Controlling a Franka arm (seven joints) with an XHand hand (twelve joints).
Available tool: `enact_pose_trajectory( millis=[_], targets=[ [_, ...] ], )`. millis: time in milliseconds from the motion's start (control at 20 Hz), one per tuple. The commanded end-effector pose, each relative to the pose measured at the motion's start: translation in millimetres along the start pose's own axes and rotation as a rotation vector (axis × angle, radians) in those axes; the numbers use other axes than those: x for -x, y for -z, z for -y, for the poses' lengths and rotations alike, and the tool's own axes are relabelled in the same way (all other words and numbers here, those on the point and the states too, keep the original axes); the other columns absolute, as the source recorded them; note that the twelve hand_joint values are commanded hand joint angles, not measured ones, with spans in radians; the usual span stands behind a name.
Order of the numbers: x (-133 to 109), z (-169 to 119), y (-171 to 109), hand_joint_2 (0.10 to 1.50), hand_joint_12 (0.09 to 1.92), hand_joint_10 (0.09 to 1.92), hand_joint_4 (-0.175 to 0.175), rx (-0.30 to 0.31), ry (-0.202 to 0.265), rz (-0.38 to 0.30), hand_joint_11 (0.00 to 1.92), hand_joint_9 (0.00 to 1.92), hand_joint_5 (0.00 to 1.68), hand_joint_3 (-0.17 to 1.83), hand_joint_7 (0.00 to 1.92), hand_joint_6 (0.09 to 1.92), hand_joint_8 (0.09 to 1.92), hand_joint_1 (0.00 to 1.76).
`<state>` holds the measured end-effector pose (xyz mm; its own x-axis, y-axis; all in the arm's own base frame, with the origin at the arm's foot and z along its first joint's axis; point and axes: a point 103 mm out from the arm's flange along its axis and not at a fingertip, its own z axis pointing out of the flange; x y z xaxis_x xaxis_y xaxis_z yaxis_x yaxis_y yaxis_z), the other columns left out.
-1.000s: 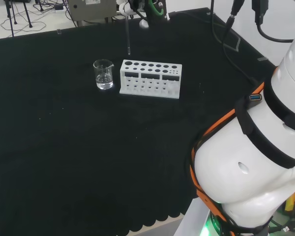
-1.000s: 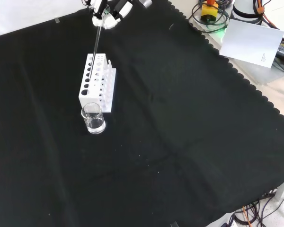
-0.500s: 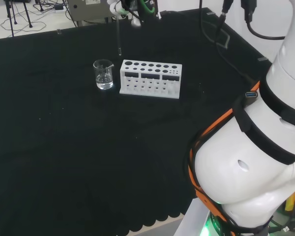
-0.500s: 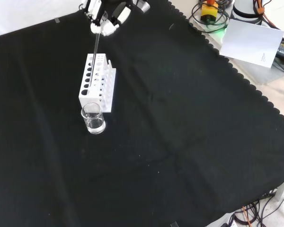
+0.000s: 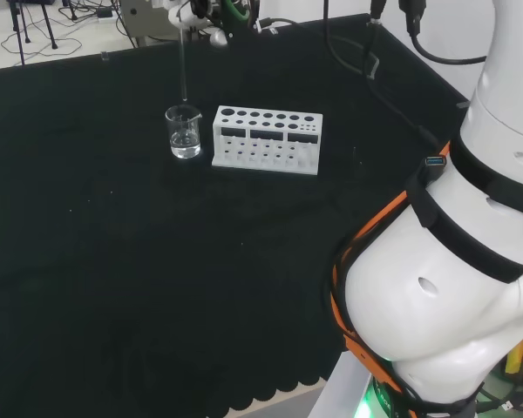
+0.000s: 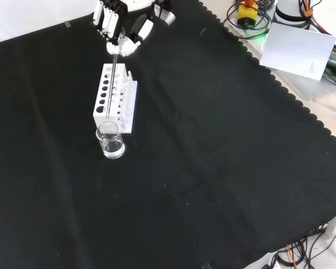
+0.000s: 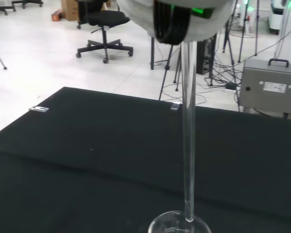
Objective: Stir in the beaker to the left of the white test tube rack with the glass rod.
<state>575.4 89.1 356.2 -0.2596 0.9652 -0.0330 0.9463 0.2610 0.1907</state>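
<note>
A small clear beaker point(image 5: 184, 132) with a little clear liquid stands just left of the white test tube rack point(image 5: 266, 139) in the head view. In the front view the beaker point(image 6: 110, 140) sits in front of the rack point(image 6: 115, 96). The hand point(image 6: 123, 25) is shut on a long glass rod point(image 5: 183, 63), which hangs upright. The rod's lower tip hovers just above the beaker's mouth. In the wrist view the rod point(image 7: 188, 131) runs down to the beaker's rim point(image 7: 179, 223). In the head view the hand point(image 5: 200, 10) is at the top edge.
Black cloth point(image 6: 213, 145) covers the bench around the beaker and rack. A white sheet of paper point(image 6: 298, 50) and cables lie off the cloth at the front view's right. The arm's white links point(image 5: 453, 261) stand at the head view's right.
The hand has carried the rod leftward in the head view, from above the rack's left end to above the beaker. The beaker and rack have not moved.
</note>
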Motion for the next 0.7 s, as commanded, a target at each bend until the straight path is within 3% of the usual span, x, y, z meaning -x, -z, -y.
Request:
enact_pose_trajectory(
  millis=[50, 300, 700],
  targets=[
    [-3, -19, -11, 0.82, 0.86, 0.68, -0.175, -0.006, 0.035, -0.065, 1.18, 1.70, 1.30, 0.39, 1.25, 0.19, 0.93, 1.31],
    [0, -25, -26, 0.82, 0.85, 0.68, -0.175, -0.014, 0.052, -0.083, 1.18, 1.70, 1.30, 0.39, 1.25, 0.18, 0.92, 1.31],
    [20, -34, -44, 0.83, 0.85, 0.68, -0.175, -0.035, 0.025, -0.101, 1.18, 1.70, 1.30, 0.38, 1.24, 0.18, 0.92, 1.31]
  ],
)
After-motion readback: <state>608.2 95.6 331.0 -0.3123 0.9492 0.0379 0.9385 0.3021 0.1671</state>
